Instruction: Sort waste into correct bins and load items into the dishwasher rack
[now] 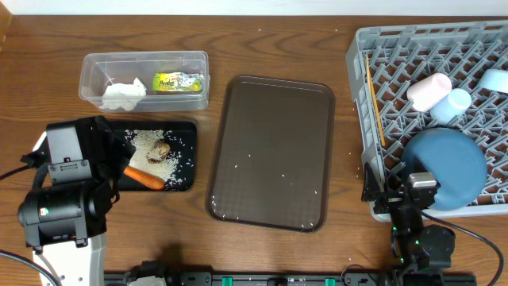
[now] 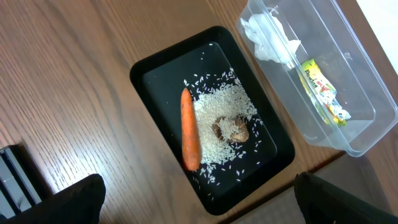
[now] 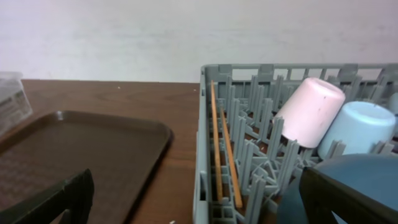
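The left jaws stand wide open and empty above the black tray (image 2: pixel 149 93), which holds the carrot (image 2: pixel 189 130), rice (image 2: pixel 217 112) and brown lump (image 2: pixel 231 129). The clear tub (image 2: pixel 357 93) just beside it holds the tissue (image 2: pixel 270 38) and wrapper (image 2: pixel 323 90). The right jaws, also wide open and empty, sit near the rack (image 3: pixel 204 143). Inside it are the chopsticks (image 3: pixel 225 149), pink cup (image 3: pixel 311 112), blue cup (image 3: pixel 360 127), plate (image 1: pixel 444 167) and bowl (image 1: pixel 496 79). Sorting and loading look done, with only a few stray grains (image 1: pixel 236 166) on the brown serving tray (image 1: pixel 270 119). The table (image 1: pixel 48 32) is dark wood, with a pale wall (image 3: pixel 186 37) behind.
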Action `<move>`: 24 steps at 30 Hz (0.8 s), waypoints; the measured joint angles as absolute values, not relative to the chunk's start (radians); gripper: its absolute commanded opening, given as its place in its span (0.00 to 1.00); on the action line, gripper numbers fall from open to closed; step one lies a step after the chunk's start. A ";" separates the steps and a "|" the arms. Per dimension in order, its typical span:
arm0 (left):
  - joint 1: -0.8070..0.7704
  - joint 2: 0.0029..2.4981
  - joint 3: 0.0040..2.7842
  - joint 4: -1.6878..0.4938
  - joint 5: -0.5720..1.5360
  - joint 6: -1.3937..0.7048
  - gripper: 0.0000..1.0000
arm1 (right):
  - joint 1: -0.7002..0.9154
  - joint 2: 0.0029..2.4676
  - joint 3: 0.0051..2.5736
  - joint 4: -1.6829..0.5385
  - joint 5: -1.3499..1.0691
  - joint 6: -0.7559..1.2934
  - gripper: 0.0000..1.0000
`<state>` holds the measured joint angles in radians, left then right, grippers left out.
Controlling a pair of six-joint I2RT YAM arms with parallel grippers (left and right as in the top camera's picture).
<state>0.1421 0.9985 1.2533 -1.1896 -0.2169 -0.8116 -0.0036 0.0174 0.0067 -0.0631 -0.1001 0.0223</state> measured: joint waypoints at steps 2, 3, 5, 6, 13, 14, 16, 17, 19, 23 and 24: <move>0.142 0.999 1.253 -1.190 -0.217 -0.812 0.98 | -0.004 0.017 0.007 -0.064 -0.097 0.009 0.99; 0.142 0.999 1.253 -1.190 -0.217 -0.812 0.98 | -0.004 0.017 0.007 -0.064 -0.096 0.004 0.99; 0.142 0.999 1.253 -1.190 -0.217 -0.812 0.98 | -0.004 0.017 0.007 -0.064 -0.096 -0.002 0.99; 0.142 0.999 1.253 -1.190 -0.217 -0.812 0.98 | -0.004 0.017 0.007 -0.064 -0.096 -0.002 0.99; 0.142 0.999 1.253 -1.190 -0.217 -0.812 0.98 | -0.004 0.017 0.007 -0.064 -0.096 -0.001 0.99; 0.142 0.999 1.253 -1.190 -0.217 -0.812 0.98 | -0.004 0.017 0.007 -0.063 -0.096 -0.001 0.99; 0.142 0.999 1.253 -1.190 -0.217 -0.812 0.98 | -0.004 0.017 0.007 -0.063 -0.096 -0.001 0.99; 0.142 0.999 1.253 -1.190 -0.217 -0.812 0.98 | -0.004 0.017 0.007 -0.063 -0.096 -0.001 0.99; 0.142 0.999 1.253 -1.190 -0.217 -0.812 0.98 | -0.004 0.017 0.007 -0.064 -0.096 -0.001 0.99; 0.142 0.999 1.253 -1.190 -0.217 -0.812 0.98 | -0.004 0.017 0.007 -0.063 -0.096 -0.001 0.99; 0.142 0.999 1.253 -1.190 -0.217 -0.812 0.98 | -0.004 0.017 0.007 -0.063 -0.096 -0.001 0.99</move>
<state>0.1421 0.9985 1.2533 -1.1896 -0.2169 -0.8116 -0.0036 0.0174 0.0067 -0.0631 -0.0959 -0.0010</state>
